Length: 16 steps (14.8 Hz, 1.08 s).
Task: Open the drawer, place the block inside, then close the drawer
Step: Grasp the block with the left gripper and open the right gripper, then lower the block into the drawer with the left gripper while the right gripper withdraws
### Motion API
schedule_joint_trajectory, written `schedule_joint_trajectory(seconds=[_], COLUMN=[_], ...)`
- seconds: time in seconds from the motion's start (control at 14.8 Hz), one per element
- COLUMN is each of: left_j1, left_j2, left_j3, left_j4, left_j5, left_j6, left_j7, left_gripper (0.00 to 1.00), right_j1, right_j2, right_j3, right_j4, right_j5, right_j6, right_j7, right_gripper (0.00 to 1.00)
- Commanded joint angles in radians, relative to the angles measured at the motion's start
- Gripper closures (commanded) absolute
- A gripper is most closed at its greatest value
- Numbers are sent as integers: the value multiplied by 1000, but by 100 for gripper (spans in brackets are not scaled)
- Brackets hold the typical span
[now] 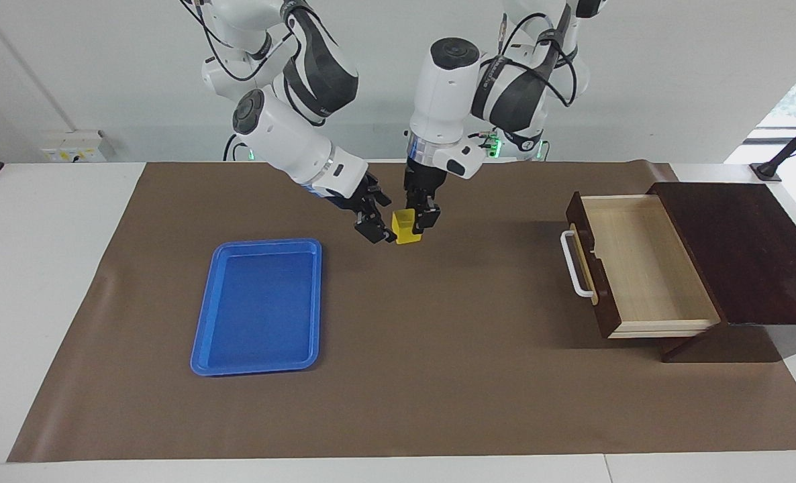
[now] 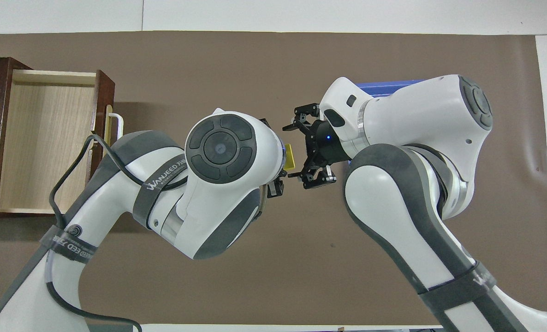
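The drawer (image 1: 646,268) of the dark brown cabinet (image 1: 740,255) stands pulled open at the left arm's end of the table, its pale inside bare and its white handle (image 1: 576,265) toward the table's middle. It also shows in the overhead view (image 2: 43,143). My left gripper (image 1: 419,220) points down over the mat's middle and is shut on the yellow block (image 1: 405,227), which peeks out beside the left wrist from above (image 2: 290,156). My right gripper (image 1: 380,217) is open right beside the block, one finger on each side of it (image 2: 296,150); I cannot tell whether they touch it.
A flat blue tray (image 1: 257,305) lies on the brown mat (image 1: 438,376) toward the right arm's end; from above only its edge (image 2: 384,86) shows past the right arm. White table borders the mat.
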Motion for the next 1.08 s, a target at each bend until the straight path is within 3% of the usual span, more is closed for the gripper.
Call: schedule_joint_trajectory(seconds=[0.0, 0.2, 0.41, 0.54, 0.68, 1.02], left_j1=[125, 295, 487, 597, 668, 733], left_j2=[-99, -135, -149, -173, -218, -262], left_j3=[-1, -1, 1, 1, 1, 2], left_j4=[19, 15, -21, -81, -208, -446], left_j5=[3, 5, 5, 3, 5, 6], left_j6=[-157, -284, -281, -223, -106, 76], left_j7=[128, 369, 624, 764, 830, 961], left_gripper=[100, 100, 100, 100, 100, 100], right_j1=[-22, -73, -150, -192, -229, -336], right_j2=[12, 14, 14, 3, -12, -76], right_j3=[4, -7, -7, -10, -20, -23], right_j4=[22, 40, 42, 42, 42, 45], right_j5=[11, 11, 11, -5, -27, -195], right_j6=[-40, -103, -155, -174, -192, -235], right_j7=[16, 16, 18, 24, 50, 188], right_gripper=[0, 0, 0, 0, 0, 0])
